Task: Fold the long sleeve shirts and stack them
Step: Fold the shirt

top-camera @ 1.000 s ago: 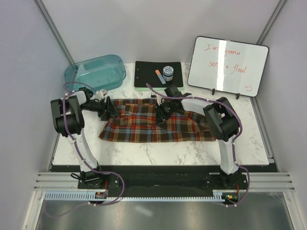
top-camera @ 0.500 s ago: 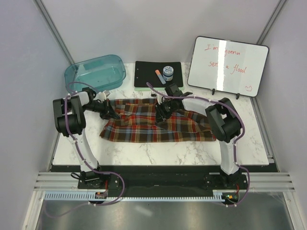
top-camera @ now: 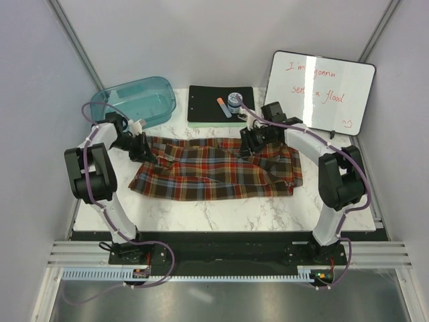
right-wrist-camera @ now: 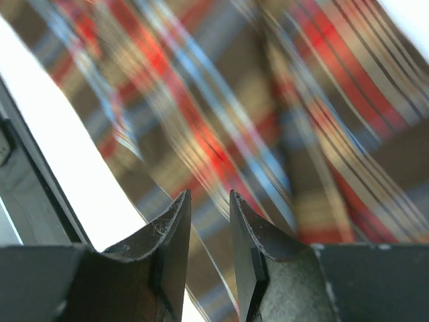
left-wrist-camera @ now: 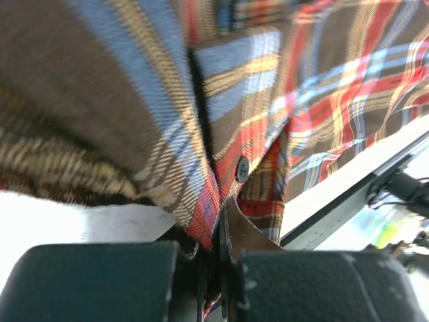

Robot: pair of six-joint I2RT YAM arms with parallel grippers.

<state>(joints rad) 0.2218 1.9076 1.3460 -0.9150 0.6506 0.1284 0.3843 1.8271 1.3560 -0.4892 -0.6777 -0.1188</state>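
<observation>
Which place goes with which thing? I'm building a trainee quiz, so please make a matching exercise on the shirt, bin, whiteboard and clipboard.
Things:
1. plaid shirt
2. teal bin
3. whiteboard
4. black clipboard

Places:
A. far right, propped up
B. far left corner
C. centre, spread wide
D. far middle, a jar on it

Pairs: 1-C, 2-B, 3-A, 4-D

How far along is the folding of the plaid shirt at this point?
Done: no neat fold shows; the plaid shirt lies spread and wrinkled across the table. In hand: the left gripper is shut on its far left edge; the right gripper hovers above the shirt's middle, right of centre, part open. Left: every fold, then stacking; no other shirt is visible.
</observation>
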